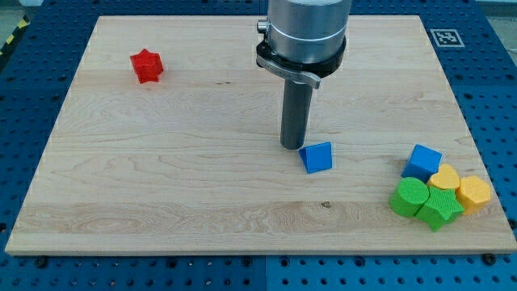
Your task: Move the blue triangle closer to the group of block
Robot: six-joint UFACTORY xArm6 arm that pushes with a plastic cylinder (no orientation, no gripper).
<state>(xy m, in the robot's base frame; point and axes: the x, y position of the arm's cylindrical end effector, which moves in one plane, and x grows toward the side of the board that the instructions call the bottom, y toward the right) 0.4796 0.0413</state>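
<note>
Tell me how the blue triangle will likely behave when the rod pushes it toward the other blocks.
The blue triangle looks rigid and squat, resting flat on the smooth board, so it should slide rather than tip or roll. My tip sits at its upper-left corner, so an off-centre push there may spin it. It looks small and probably light, so it may skid away easily.
</note>
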